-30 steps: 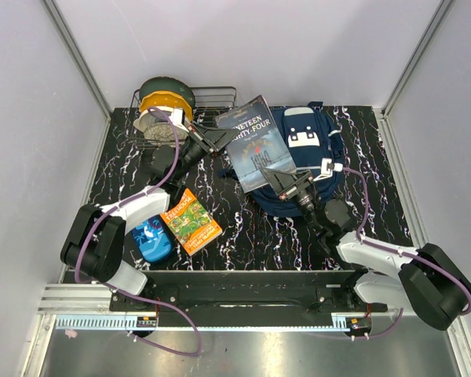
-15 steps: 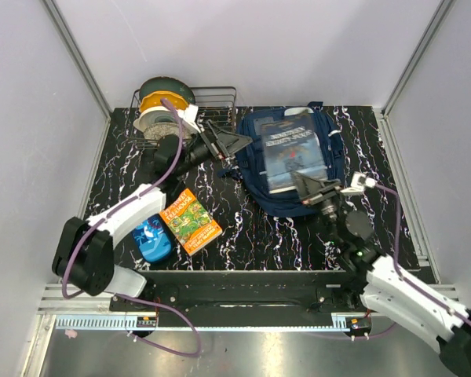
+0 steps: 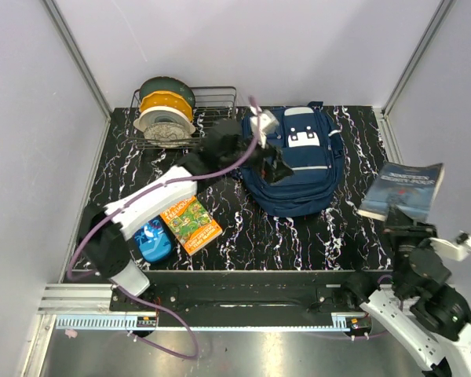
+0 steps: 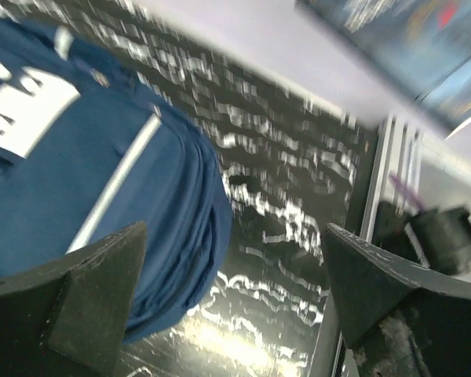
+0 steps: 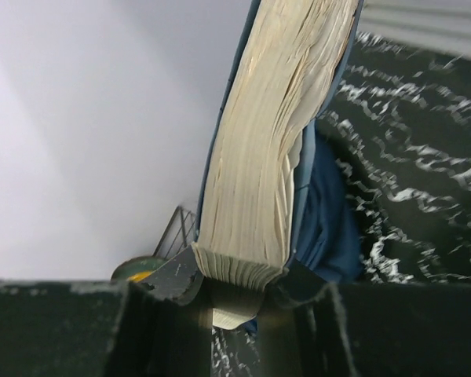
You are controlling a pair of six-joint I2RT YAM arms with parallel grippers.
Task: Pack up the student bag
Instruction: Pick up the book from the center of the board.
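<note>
A second ago both tools had the dark paperback over the student bag (image 3: 302, 177). Since then the left tool (image 3: 276, 168) has let go, and the right tool (image 5: 237, 292) has carried the paperback (image 3: 402, 187) away to the right edge of the worktop (image 3: 298, 236), well apart from the bag. So the book is not packed. You see nothing of it inside the bag, and the bag shows you its front with the white patches up and no open mouth that I can make out. My reading is that the first try at loading failed, or was given up, and that the bag must be opened before the book can go in.

Your left tool now hangs over the bag's left shoulder with its jaws wide apart and nothing between them. Its wrist view is blurred, but it shows blue fabric under the left finger (image 4: 86, 290) and bare worktop under the right one. Whether a finger touches the fabric I cannot tell.

Your right tool is clamped on the paperback's bottom edge, with the page block standing up between its jaws.

The bag lies flat at the back middle of the worktop. The wire rack of bowls and plates is to its left, and the small orange book (image 3: 191, 221) and the blue item (image 3: 151, 239) lie nearer your left arm, not yet packed.
</note>
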